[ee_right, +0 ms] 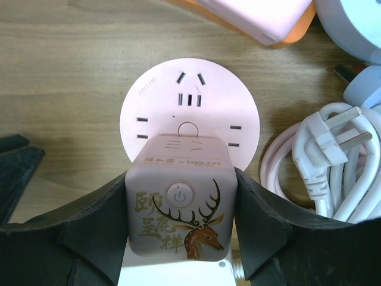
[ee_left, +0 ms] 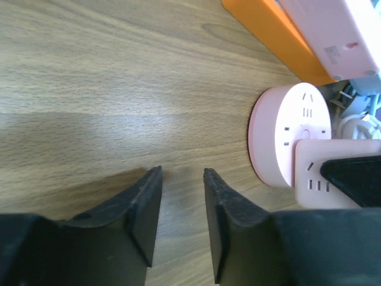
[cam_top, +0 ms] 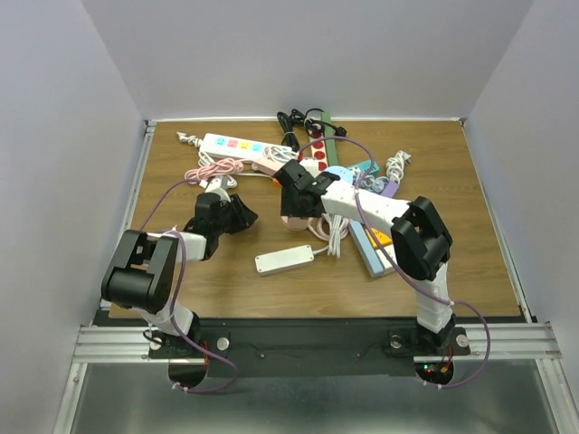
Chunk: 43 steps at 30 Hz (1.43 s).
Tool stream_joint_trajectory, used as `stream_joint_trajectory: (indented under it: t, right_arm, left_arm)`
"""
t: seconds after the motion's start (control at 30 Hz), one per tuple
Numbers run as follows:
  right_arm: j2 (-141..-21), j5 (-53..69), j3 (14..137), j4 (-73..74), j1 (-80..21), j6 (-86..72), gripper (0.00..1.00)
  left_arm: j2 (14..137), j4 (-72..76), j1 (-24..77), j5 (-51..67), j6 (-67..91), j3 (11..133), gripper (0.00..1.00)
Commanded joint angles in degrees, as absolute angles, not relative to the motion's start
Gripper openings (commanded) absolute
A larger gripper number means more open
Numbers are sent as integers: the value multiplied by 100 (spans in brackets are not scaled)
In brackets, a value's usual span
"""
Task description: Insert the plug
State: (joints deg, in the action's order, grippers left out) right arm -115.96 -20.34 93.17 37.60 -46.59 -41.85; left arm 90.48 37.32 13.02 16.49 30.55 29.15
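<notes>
Pink cube adapter (ee_right: 178, 226) (deer print seen only by the right wrist) sits clamped in the right gripper (ee_right: 181, 190) over the round socket hub (ee_right: 190, 89); the left gripper (ee_left: 183, 179) is empty, jaws slightly apart.

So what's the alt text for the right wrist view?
The right gripper clamps a pink cube adapter, bearing a deer picture and a power button, over the near edge of a round pink socket hub on the wooden table. A coiled white cable lies at right.
</notes>
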Motion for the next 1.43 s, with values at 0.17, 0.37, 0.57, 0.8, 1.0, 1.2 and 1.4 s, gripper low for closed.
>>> stream_joint_trajectory:
  t: [0.17, 0.37, 0.57, 0.8, 1.0, 1.2, 1.4]
  right_arm:
    - [-11049, -2443, 10115, 4632, -4685, -3455, 92]
    - [-10451, -2583, 10038, 4518, -4676, -2980, 100]
    - [-9055, -2180, 8378, 2929, -3973, -2628, 100]
    - [-7560, -1723, 6769, 1601, -2419, -2382, 100]
    - [-6506, -1600, 5819, 958, -1180, -2232, 100]
    - [-6100, -1757, 5450, 756, -703, -2162, 100]
    - [-5766, -1819, 5353, 651, -659, -2092, 100]
  left_arm:
    - [7920, 3209, 1257, 977, 2760, 2856, 65]
    - [7260, 2883, 1248, 651, 2900, 2786, 74]
    - [6786, 2321, 1248, 642, 3103, 3014, 74]
    - [5942, 1451, 1248, 290, 3076, 3550, 75]
    - [5196, 932, 1257, -350, 2883, 3990, 76]
    - [4957, 572, 1257, -869, 2795, 4210, 79]
    - [4878, 387, 1257, -1335, 2663, 4544, 80]
